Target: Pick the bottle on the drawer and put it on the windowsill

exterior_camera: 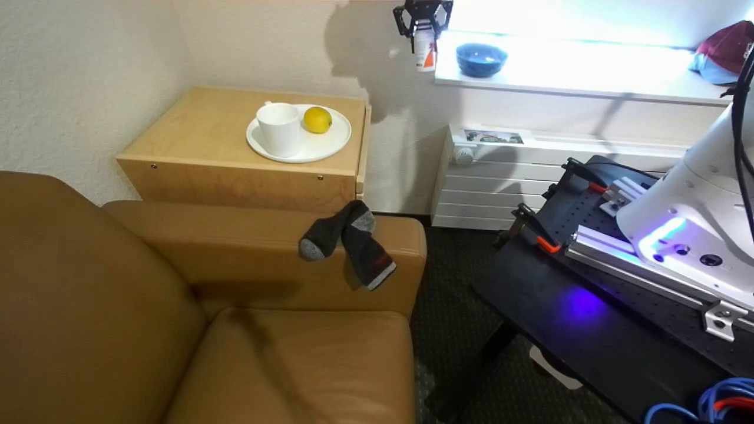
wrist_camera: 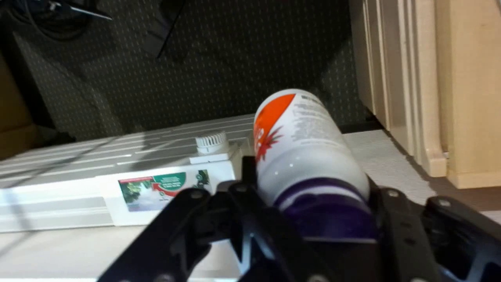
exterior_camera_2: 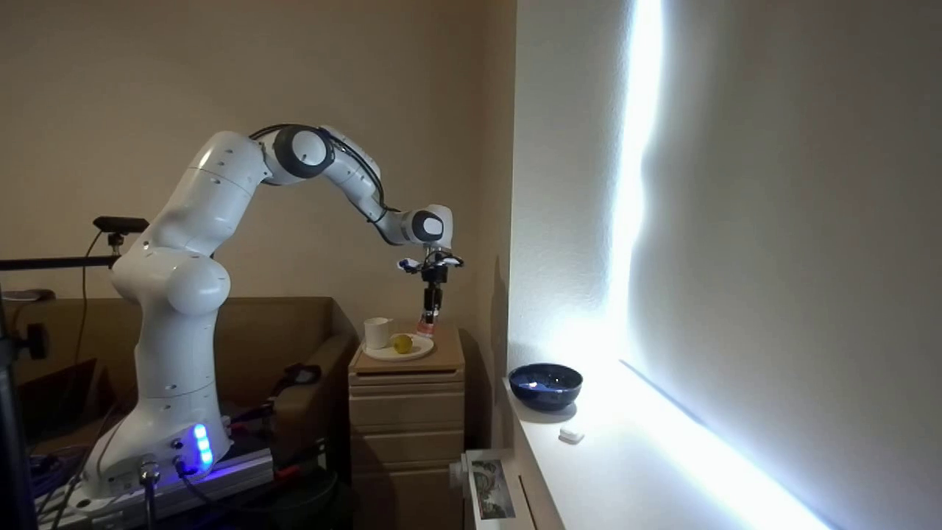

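Observation:
My gripper [exterior_camera: 425, 42] is shut on the bottle [exterior_camera: 425, 56], white with an orange-red patch, and holds it upright in the air. In the wrist view the bottle [wrist_camera: 301, 137] stands between the two black fingers [wrist_camera: 311, 178], its purple cap toward the palm. The drawer cabinet [exterior_camera: 194, 126] is light wood; it also shows in the wrist view [wrist_camera: 475, 90]. The white, brightly lit windowsill [exterior_camera: 589, 70] also shows in an exterior view [exterior_camera_2: 625, 456]. In an exterior view the bottle hangs just left of the sill's near end, apart from the cabinet top.
A dark blue bowl [exterior_camera: 480, 59] stands at the sill's end, with a small white object [exterior_camera_2: 571, 434] near it. A red and blue cap [exterior_camera: 726, 54] lies farther along. A white plate [exterior_camera: 339, 138] with cup and yellow fruit sits on the cabinet. A radiator [exterior_camera: 495, 182] is below the sill.

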Available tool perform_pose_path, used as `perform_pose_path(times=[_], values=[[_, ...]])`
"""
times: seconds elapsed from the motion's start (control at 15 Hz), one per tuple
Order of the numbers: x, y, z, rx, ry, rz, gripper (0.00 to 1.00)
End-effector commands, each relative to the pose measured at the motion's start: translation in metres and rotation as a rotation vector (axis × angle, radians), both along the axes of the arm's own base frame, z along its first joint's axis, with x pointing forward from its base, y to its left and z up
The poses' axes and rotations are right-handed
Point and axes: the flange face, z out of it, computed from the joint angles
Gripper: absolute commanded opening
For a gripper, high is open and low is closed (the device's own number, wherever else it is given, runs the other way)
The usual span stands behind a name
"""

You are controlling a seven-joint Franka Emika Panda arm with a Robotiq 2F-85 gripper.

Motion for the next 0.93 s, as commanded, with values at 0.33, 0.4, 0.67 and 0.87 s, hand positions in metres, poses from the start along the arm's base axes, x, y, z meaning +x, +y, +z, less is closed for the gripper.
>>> perform_pose_path(times=[0.33, 0.4, 0.67, 0.87], values=[[-0.083, -0.062, -0.030, 0.028, 0.077, -0.298, 0.56], [-0.083, -0.064, -0.029, 0.026, 0.076, -0.299, 0.56], [-0.069, -0.055, -0.035, 0.008, 0.078, -0.300, 0.31], [-0.073, -0.135, -0.062, -0.051, 0.109, -0.499, 0.31]])
